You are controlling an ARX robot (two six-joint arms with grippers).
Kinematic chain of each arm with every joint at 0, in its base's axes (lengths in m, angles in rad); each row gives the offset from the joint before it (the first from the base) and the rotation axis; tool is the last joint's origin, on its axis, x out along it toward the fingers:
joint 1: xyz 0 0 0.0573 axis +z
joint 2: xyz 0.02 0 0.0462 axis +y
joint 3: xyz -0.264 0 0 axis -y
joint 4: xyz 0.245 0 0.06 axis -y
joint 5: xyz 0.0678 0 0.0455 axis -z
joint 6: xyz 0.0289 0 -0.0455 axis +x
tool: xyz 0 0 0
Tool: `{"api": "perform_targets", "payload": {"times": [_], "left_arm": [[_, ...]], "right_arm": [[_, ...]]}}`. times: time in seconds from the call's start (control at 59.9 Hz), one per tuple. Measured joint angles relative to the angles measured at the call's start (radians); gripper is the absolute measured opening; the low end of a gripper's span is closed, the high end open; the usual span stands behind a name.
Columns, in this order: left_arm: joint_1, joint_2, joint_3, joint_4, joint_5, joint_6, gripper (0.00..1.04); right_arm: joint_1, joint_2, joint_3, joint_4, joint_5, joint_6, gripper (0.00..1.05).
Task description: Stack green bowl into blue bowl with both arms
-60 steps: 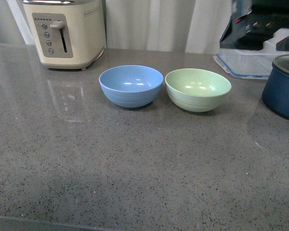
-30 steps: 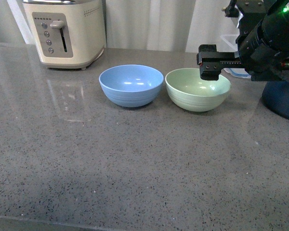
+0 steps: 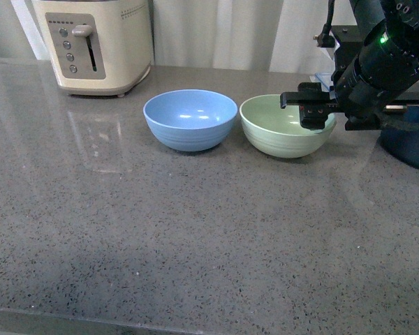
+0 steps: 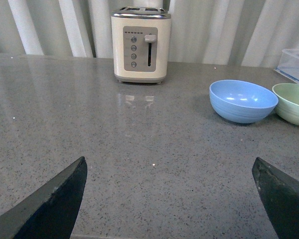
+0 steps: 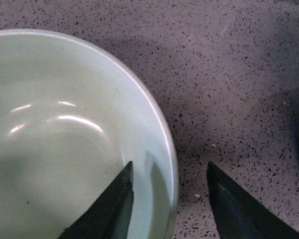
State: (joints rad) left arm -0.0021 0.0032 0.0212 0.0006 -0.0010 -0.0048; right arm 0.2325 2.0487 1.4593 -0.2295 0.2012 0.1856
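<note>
On grey speckled counter (image 3: 195, 230), empty pale mint-green round bowl (image 3: 283, 129) just beside empty light sky-blue round bowl (image 3: 190, 122). Right black pincer (image 5: 169, 172) spread, straddling green rim; left pincer (image 4: 169, 169) spread too.

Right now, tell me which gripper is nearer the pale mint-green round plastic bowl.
Right. The right gripper straddles the pale mint-green round bowl at its rim, one finger inside, one outside. The left gripper is far off, open over the grey speckled counter.
</note>
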Motion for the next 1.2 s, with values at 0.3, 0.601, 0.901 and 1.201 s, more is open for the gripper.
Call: {"api": "perform_targets", "payload": {"times": [0.3, 0.601, 0.901, 1.201], "left_arm": [[0.0, 0.0, 0.0, 0.0, 0.0, 0.0, 0.98], [0.0, 0.0, 0.0, 0.0, 0.0, 0.0, 0.98], [0.0, 0.0, 0.0, 0.0, 0.0, 0.0, 0.98], [0.0, 0.0, 0.0, 0.0, 0.0, 0.0, 0.98]], "right_arm": [[-0.008, -0.016, -0.001, 0.003, -0.007, 0.011, 0.02], [-0.004, -0.14, -0.024, 0.017, 0.005, -0.032, 0.01], [0.084, -0.175, 0.071, -0.015, -0.023, -0.024, 0.01], [0.208, -0.051, 0.201, -0.021, -0.037, 0.009, 0.01]]}}
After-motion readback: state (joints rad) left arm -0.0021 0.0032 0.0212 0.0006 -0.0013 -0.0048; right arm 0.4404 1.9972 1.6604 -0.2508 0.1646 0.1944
